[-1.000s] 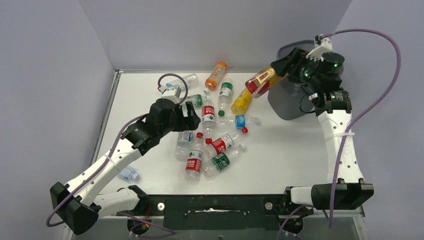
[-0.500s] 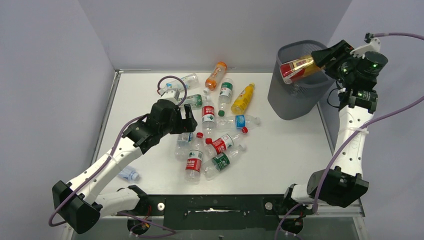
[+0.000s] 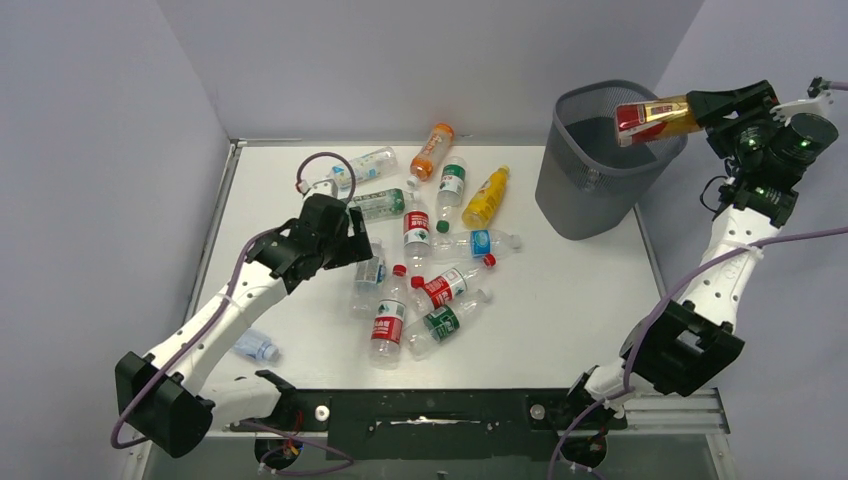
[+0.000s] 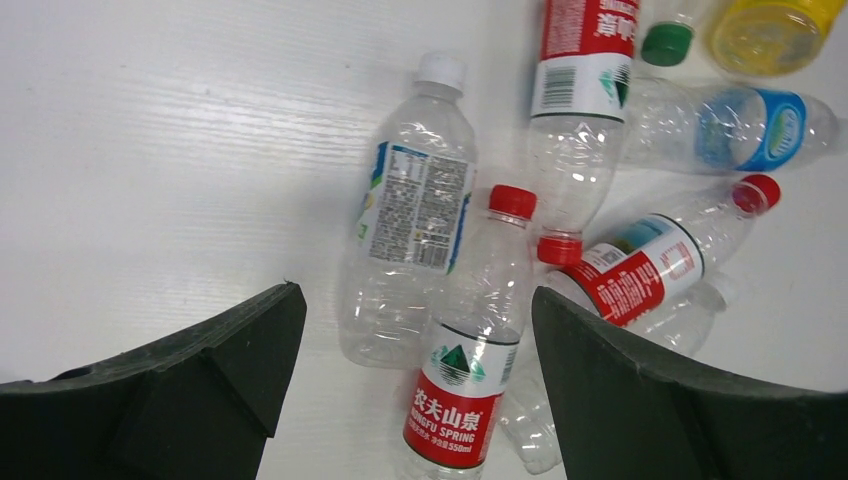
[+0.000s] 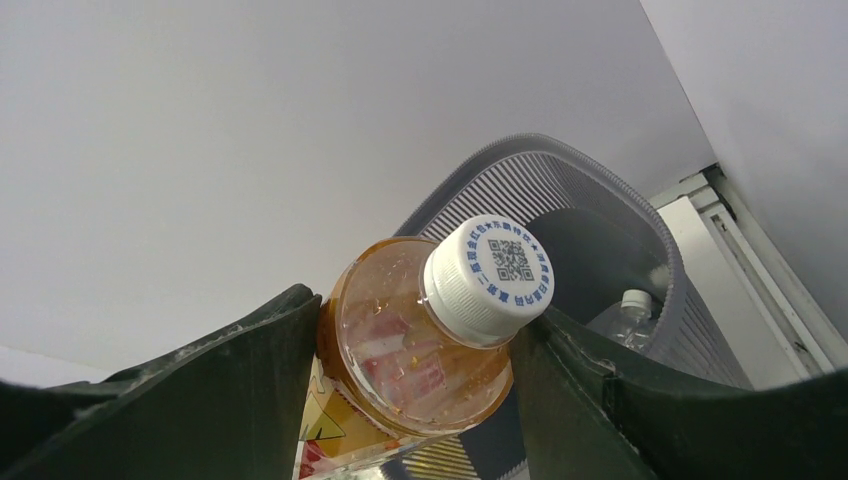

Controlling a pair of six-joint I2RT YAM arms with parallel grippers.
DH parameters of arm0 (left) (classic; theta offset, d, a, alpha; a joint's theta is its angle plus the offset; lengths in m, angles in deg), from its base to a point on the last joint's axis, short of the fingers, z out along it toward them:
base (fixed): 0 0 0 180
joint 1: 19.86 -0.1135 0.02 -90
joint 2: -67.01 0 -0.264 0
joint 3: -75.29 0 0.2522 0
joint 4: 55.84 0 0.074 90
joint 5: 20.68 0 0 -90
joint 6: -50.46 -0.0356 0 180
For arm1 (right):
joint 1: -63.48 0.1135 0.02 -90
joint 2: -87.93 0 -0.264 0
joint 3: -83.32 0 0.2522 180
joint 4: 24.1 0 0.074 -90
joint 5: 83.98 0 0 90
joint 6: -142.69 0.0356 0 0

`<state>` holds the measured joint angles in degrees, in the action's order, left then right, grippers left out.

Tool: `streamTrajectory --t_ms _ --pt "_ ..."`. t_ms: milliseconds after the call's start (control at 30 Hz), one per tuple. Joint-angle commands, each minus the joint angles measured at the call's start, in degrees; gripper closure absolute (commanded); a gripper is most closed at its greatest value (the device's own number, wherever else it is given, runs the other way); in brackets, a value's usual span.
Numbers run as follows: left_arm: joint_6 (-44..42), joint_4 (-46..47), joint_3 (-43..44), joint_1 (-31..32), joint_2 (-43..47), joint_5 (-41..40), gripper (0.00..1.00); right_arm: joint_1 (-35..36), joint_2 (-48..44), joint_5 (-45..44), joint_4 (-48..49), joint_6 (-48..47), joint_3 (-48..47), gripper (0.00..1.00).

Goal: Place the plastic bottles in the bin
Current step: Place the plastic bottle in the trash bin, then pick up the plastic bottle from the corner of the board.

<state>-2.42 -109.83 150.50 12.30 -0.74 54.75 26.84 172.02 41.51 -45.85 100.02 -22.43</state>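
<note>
Clamped an amber bottle [image 5: 400, 350] between the right fingers [image 5: 200, 400], lying level above the bin [image 3: 585, 200] at the far right. Hung the left fingers [image 4: 180, 390] spread wide and empty above loose bottles [image 3: 430, 250] scattered across the middle of the worktop [image 3: 560, 300].

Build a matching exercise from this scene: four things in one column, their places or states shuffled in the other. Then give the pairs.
Things:
1. amber bottle
2. orange bottle
3. left gripper
4. bin

Places or states:
a. upright, with a clear bottle inside
b. open above loose bottles
c. clamped in the right gripper, over the bin's mouth
d. lying near the far edge of the table

Pairs: 1-c, 2-d, 3-b, 4-a.
</note>
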Motion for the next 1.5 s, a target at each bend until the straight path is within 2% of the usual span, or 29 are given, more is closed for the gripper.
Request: streamTrajectory --t_ms 0,133,267,300,500,767,1000,1233,1467 --pt "3.15 -3.94 3.01 -3.96 -0.63 -2.46 0.15 0.26 3.65 1.62 4.97 2.59 -4.40 0.51" --pt "3.71 -4.27 1.91 -6.05 0.69 -1.74 0.15 0.52 6.19 1.49 3.58 1.33 -6.09 0.45" --pt "3.81 -4.45 1.61 -7.28 2.58 -2.18 0.15 2.23 7.50 1.18 1.18 -0.84 -7.20 0.23" --pt "3.75 -4.61 1.65 -7.72 2.85 -2.33 0.15 2.93 7.71 0.78 0.39 -1.60 -7.58 0.20" --pt "4.61 -8.04 2.48 -9.94 3.43 -5.25 0.14 6.68 8.45 -0.79 -3.28 -4.91 -9.67 0.10" --pt "10.81 -16.81 4.44 -14.19 1.75 -12.09 0.11 10.45 6.49 -0.48 -8.19 -7.93 -10.25 0.09" --pt "18.89 -25.95 4.55 -19.22 -2.29 -19.29 0.11 17.88 2.20 -1.36 -13.75 -13.13 -7.72 0.07" --pt "20.56 -25.22 -1.60 -31.55 -3.08 -18.14 0.08 26.50 -0.15 -3.52 -17.74 -16.69 -4.74 0.07" --pt "20.53 -25.19 -5.08 -38.73 -3.11 -18.16 0.08 32.80 -0.60 -5.94 -20.52 -19.71 -3.95 0.07"
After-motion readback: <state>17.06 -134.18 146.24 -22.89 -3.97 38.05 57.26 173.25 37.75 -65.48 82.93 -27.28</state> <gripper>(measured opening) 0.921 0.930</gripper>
